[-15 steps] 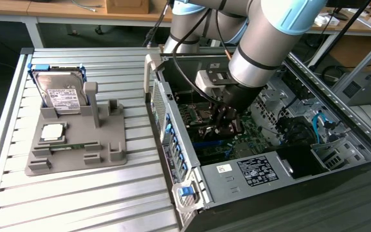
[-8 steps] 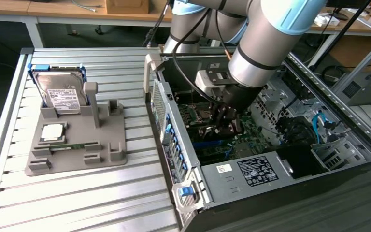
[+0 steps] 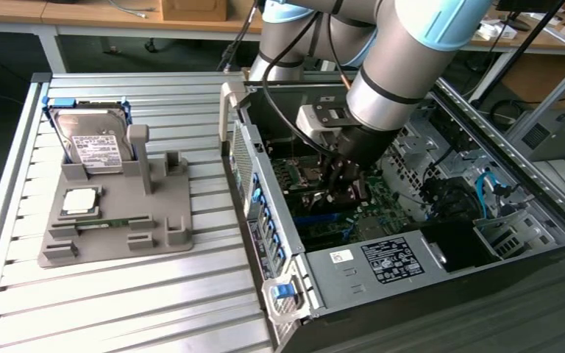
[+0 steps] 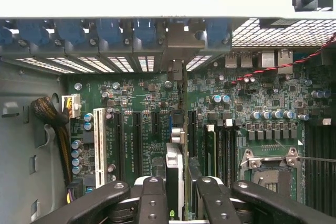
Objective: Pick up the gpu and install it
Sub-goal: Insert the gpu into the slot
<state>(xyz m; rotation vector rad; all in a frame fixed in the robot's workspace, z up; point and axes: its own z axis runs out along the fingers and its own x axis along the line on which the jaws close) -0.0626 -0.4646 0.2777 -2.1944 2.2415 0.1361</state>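
A ribbed grey metal tabletop (image 3: 115, 309) carries an open silver computer case (image 3: 346, 294) at the exterior view's right edge. Inside, the black gripper (image 4: 181, 203), half closed, clamps the thin dark gpu (image 4: 175, 174) edge-on over the green motherboard (image 4: 142, 103). Wooden desks (image 3: 96, 11) stand beyond.

The gripper (image 4: 176, 195) grips the gpu (image 4: 174, 169) edge-on between its black fingers (image 4: 152, 198), the card standing upright over the green motherboard (image 4: 142, 103). Its silver bracket (image 4: 177, 51) reaches the row of blue slot clips (image 4: 110, 30) at the case wall. A white slot (image 4: 98, 140) lies to one side, the CPU socket (image 4: 268, 163) to the other. The card's lower edge is hidden, perhaps meeting a slot
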